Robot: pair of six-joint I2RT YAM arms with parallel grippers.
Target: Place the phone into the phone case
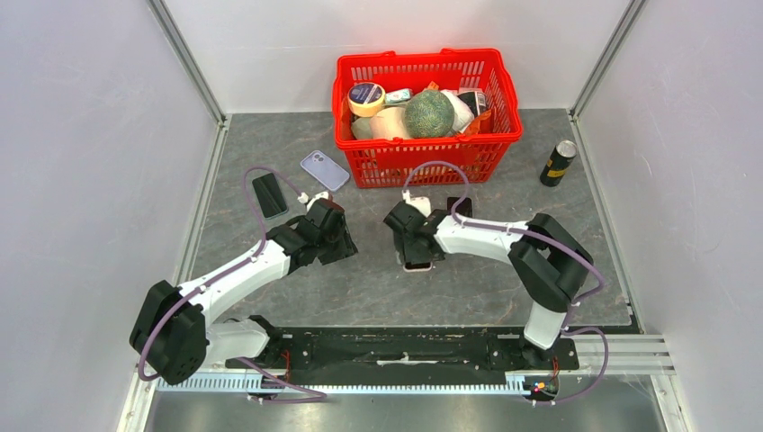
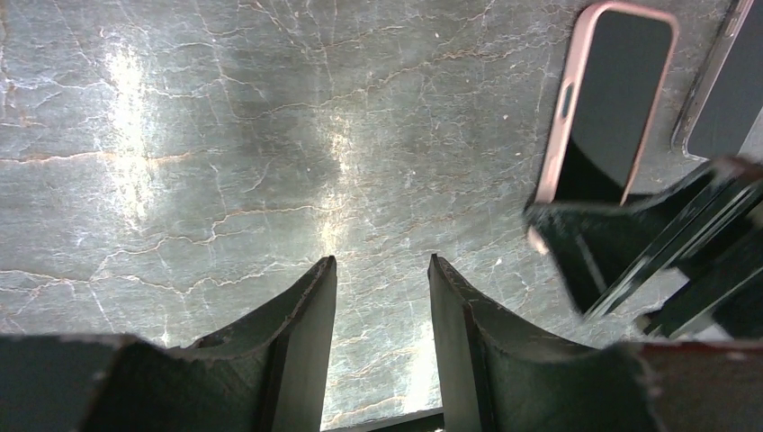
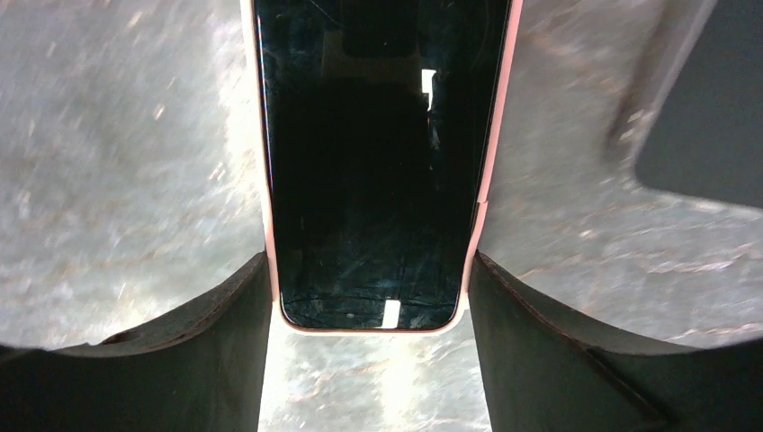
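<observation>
A phone [image 3: 378, 153] with a black screen and a pink rim lies flat on the grey table under my right gripper [image 3: 369, 263]. The fingers press its two long sides near one end, so it is shut on the phone. From above, only the phone's near end [image 1: 417, 266] shows below the right gripper [image 1: 415, 250]. In the left wrist view the phone [image 2: 612, 99] lies at the upper right. A lilac phone case [image 1: 324, 169] lies apart at the back left, by the basket. My left gripper [image 2: 378, 263] is open and empty over bare table, left of the phone [image 1: 335, 236].
A red basket [image 1: 427, 162] full of goods stands at the back centre. A flat black slab [image 1: 269, 194] lies left of the lilac case. Another dark flat item [image 1: 459, 206] lies just behind the right gripper. A dark can [image 1: 558, 163] stands at the back right. White walls close in both sides.
</observation>
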